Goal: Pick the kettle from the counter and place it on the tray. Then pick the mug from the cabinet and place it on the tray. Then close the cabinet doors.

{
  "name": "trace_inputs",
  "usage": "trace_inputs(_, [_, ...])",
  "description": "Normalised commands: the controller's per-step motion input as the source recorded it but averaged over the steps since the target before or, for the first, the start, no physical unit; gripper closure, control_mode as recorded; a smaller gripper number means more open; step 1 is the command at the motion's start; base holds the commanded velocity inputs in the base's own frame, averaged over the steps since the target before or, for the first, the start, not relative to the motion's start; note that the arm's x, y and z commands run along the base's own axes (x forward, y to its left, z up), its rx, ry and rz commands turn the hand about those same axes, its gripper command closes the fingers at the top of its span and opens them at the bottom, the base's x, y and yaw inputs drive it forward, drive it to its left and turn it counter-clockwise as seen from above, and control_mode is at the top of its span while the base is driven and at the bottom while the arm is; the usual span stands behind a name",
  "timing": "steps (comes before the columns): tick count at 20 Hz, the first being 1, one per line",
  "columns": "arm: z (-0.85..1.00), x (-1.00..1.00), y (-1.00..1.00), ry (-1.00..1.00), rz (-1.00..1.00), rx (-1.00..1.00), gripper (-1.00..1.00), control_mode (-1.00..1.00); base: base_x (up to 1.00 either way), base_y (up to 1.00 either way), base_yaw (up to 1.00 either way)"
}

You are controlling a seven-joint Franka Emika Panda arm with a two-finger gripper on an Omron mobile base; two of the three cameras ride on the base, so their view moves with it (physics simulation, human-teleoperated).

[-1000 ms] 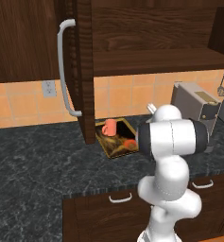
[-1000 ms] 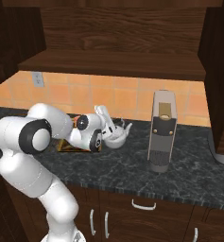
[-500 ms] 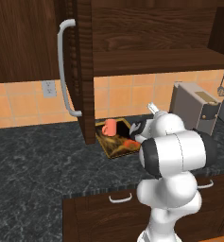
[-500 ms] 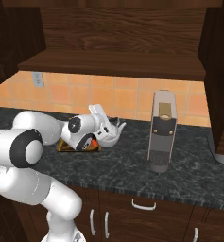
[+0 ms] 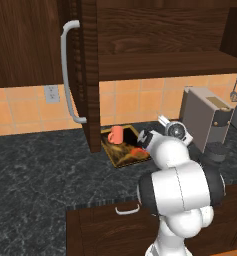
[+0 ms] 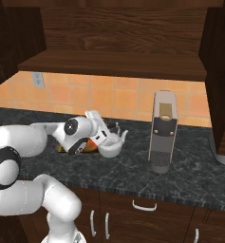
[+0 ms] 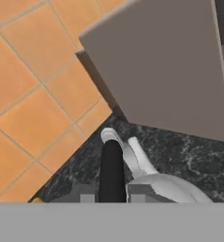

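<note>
Between the fingertips of the tool (image 7: 111, 191) sits the thin dark arched handle (image 7: 111, 170) of the kettle (image 6: 111, 144); the jaws are pinched together on that handle, with the white-grey body and short spout showing just past them at about 4 o'clock in the hand view; from the right base view the kettle rides at the end of the arm, close over the tabletop (image 6: 180, 178) and at the right-hand edge of the tray (image 5: 121, 150), though whether it rests or hangs clear I cannot tell; the orange mug (image 5: 115, 135) already stands on the tray at its 11 o'clock corner; the toaster (image 6: 162, 133) stands well apart at 3 o'clock; the cabinet door (image 5: 85, 75) is open above. Judging by its look, the kettle is rigid, smooth and probably light when empty; held only by its narrow handle it may swing or tip, so the handle's crown is the sensible hold, and a slow, level lowering beside the mug seems wise.
</note>
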Motion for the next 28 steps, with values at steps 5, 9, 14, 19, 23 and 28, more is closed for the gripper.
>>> trace_inputs(5, [0.53,0.05,0.60,0.16,0.01,-0.08,1.00,-1.00,0.00,0.00,0.00])
trace_inputs(9, [0.39,0.17,0.31,0.24,0.01,0.00,1.00,-1.00,0.00,0.00,0.00])
trace_inputs(14, [-0.03,0.40,0.48,0.13,0.00,0.00,1.00,-1.00,0.00,0.00,0.00])
trace_inputs(19, [-0.26,0.29,0.32,0.00,0.00,0.00,1.00,-1.00,0.00,0.00,0.00])
trace_inputs(23, [-0.37,0.08,0.11,-0.01,0.02,0.00,1.00,-1.00,0.00,0.00,0.00])
trace_inputs(28, [-0.21,0.22,0.12,0.00,0.02,0.00,1.00,-1.00,0.00,0.00,0.00])
